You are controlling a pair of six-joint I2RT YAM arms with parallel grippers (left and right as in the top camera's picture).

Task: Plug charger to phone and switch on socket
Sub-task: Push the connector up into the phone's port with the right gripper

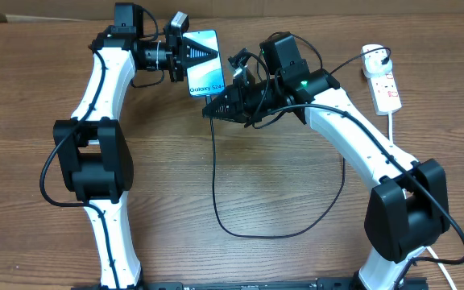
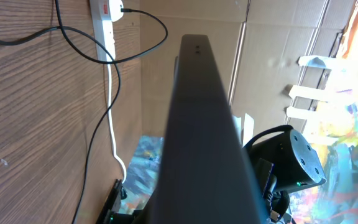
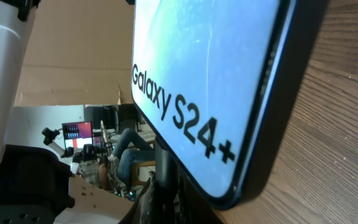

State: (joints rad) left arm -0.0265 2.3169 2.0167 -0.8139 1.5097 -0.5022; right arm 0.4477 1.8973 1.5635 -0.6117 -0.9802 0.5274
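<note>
While the left pincer (image 1: 190,55) grips the phone (image 1: 208,68) by its left side, the phone is held well above the far part of the tabletop (image 1: 280,185), about midway along it, with its blue screen facing up. The left wrist view shows the phone (image 2: 197,124) edge-on as a dark slab running straight out from the camera. In the right wrist view the screen (image 3: 191,74) fills most of the frame, with "Galaxy S24+" readable and the lower corner raised well off the wood.

The right pincer (image 1: 212,107) is just beside the phone's near end, its jaws drawn in to a narrow point on the end of the charger (image 1: 214,169). The connector tip is too small to make out. From there the black cable drops toward the near edge, loops round and climbs back to the socket (image 1: 383,80), which lies by the far right corner. A white cord (image 1: 392,125) trails from the socket along the right edge.
</note>
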